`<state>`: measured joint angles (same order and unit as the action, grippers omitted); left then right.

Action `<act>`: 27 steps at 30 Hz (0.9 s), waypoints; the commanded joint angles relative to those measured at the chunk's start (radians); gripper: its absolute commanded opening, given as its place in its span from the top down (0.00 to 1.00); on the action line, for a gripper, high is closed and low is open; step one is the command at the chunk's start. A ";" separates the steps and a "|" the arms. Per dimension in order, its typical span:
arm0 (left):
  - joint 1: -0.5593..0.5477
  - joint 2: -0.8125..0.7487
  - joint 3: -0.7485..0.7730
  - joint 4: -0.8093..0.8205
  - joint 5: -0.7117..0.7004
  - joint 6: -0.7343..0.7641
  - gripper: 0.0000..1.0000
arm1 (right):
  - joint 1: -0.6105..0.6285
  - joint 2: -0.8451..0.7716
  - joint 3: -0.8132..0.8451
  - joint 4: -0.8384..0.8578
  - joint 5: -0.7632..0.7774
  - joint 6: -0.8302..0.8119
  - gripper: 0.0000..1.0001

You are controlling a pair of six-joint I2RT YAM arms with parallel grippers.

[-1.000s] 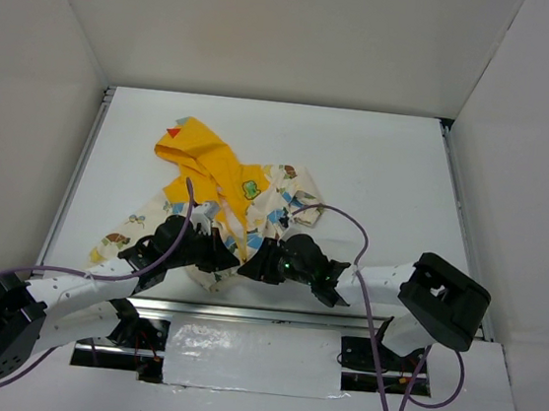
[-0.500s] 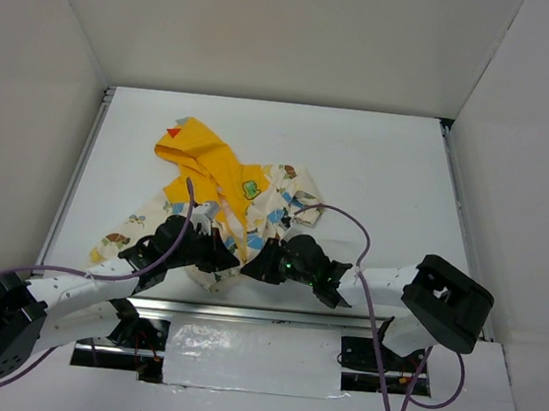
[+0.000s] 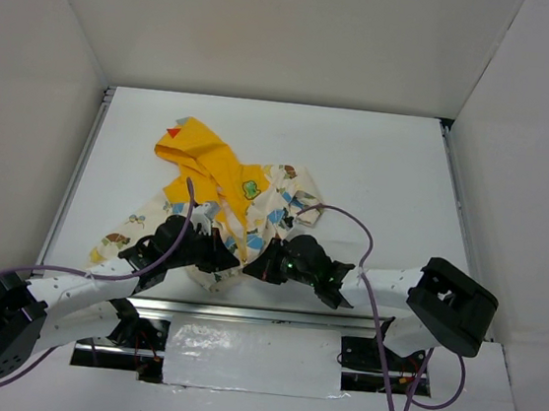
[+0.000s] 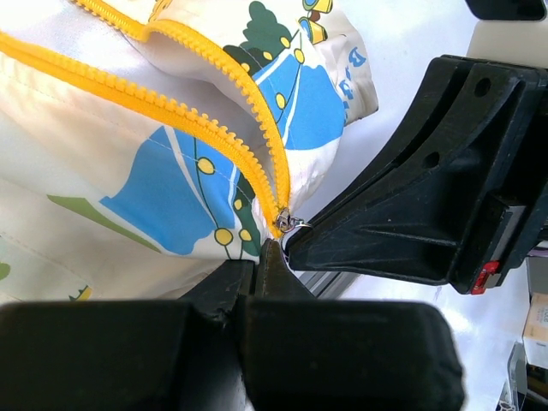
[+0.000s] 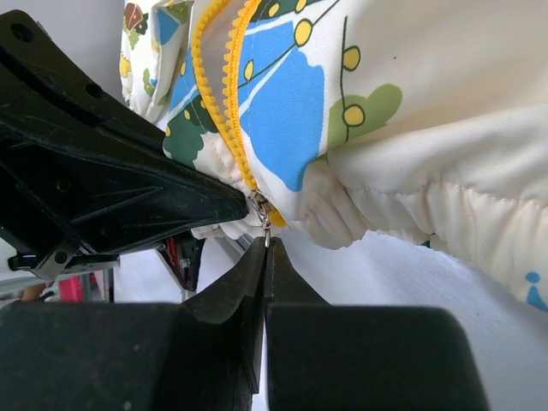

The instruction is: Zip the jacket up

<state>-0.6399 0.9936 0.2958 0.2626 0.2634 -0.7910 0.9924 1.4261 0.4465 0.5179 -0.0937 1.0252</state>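
The jacket (image 3: 256, 192) lies at the near edge of the table (image 3: 377, 178), your left gripper (image 4: 267, 257) clamped on its hem, your right gripper (image 5: 265, 248) pinched shut on the zipper pull (image 5: 260, 208) — draw it slowly along the teeth, hem held taut.

The jacket (image 3: 226, 195) lies on the table (image 3: 378, 168), hood (image 3: 194, 149) toward the far left, hem (image 3: 209, 277) at the near edge. The left gripper (image 3: 221, 255) is at the hem from the left, the right gripper (image 3: 256, 266) from the right, the zipper pull (image 5: 262, 210) between them
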 commanded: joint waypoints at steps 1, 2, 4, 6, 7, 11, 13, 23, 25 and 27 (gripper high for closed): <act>-0.006 0.005 0.036 0.061 0.028 0.003 1.00 | 0.008 -0.039 0.043 -0.024 0.000 0.025 1.00; -0.004 0.007 0.034 0.063 0.030 0.004 1.00 | 0.008 -0.050 0.066 -0.053 -0.009 0.030 1.00; -0.004 0.008 0.029 0.067 0.034 0.010 1.00 | 0.008 -0.067 0.095 -0.096 -0.026 0.045 1.00; -0.004 0.007 0.020 0.079 0.046 0.006 1.00 | 0.006 -0.088 0.145 -0.182 -0.023 0.078 1.00; -0.004 0.001 0.020 0.076 0.046 0.013 1.00 | 0.003 -0.096 0.159 -0.232 -0.020 0.090 1.00; -0.004 -0.027 0.020 0.078 0.062 0.038 1.00 | -0.012 -0.085 0.230 -0.303 -0.040 0.062 1.00; -0.004 -0.026 0.022 0.082 0.083 0.041 1.00 | -0.026 -0.066 0.250 -0.318 -0.072 0.049 1.00; -0.004 -0.064 0.013 0.075 0.103 0.062 1.00 | -0.101 0.020 0.314 -0.384 -0.281 0.179 1.00; -0.006 -0.059 0.012 0.079 0.106 0.062 1.00 | -0.103 0.020 0.352 -0.465 -0.262 0.238 1.00; -0.006 -0.061 0.008 0.082 0.111 0.062 1.00 | -0.101 0.023 0.406 -0.572 -0.220 0.260 1.00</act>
<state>-0.6357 0.9447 0.2955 0.2771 0.3016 -0.7380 0.8902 1.4448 0.7509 0.0204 -0.3218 1.1973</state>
